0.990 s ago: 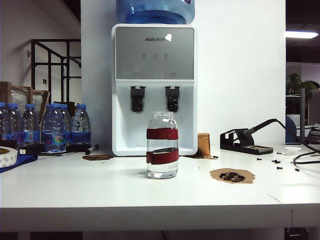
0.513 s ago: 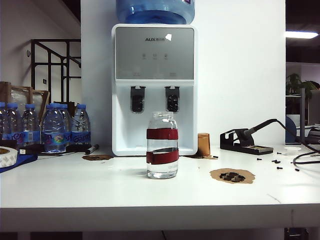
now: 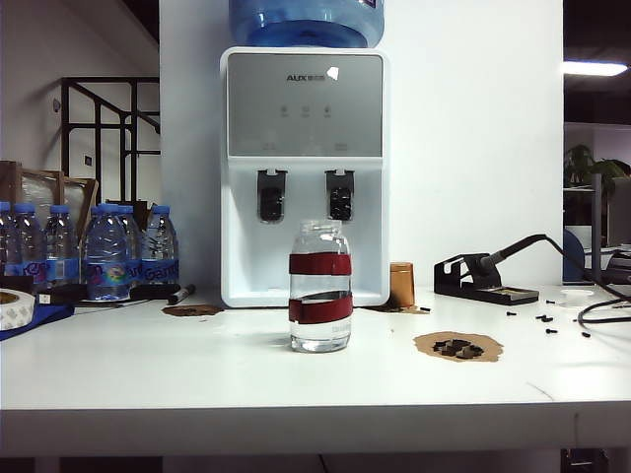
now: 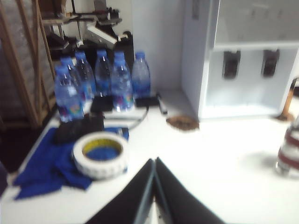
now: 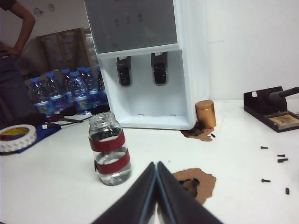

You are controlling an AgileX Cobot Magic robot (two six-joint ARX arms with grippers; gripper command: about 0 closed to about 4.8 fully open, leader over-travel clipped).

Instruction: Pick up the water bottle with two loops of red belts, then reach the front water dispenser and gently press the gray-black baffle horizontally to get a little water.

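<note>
Reads "AUX" on the silver-gray panel of the water dispenser (image 3: pixel 305 177), at the back of the white table (image 3: pixel 197 374), blue jug (image 3: pixel 307 20) on top. Below the panel, 2 dark levers in recesses — the gray-black baffle (image 3: pixel 271 195) on the left in the exterior view, its twin (image 3: pixel 339 195) on the right. Small icons on the panel too fine to read.

Standing upright in front of the dispenser, apart from it: the water bottle (image 3: pixel 320 286), clear, 2 red bands around the body, some water inside, no cap. Nothing between bottle and levers.

Around it: blue-capped labelled bottles (image 3: pixel 118 251) at the left, label print not legible; a roll of tape (image 4: pixel 101 154) on a blue cloth (image 4: pixel 46 170); a marker (image 3: pixel 181 294); a copper-coloured cap (image 3: pixel 401 284) beside the dispenser base; a brown patch with dark bits (image 3: pixel 457 346); a soldering-iron stand (image 3: pixel 485 279); scattered black screws (image 5: pixel 275 158).

Left gripper (image 4: pixel 154 186) — fingers pressed together, empty, held well short of the tape. Right gripper (image 5: pixel 156 186) — likewise closed on nothing, well away from the bottle and not touching it.
</note>
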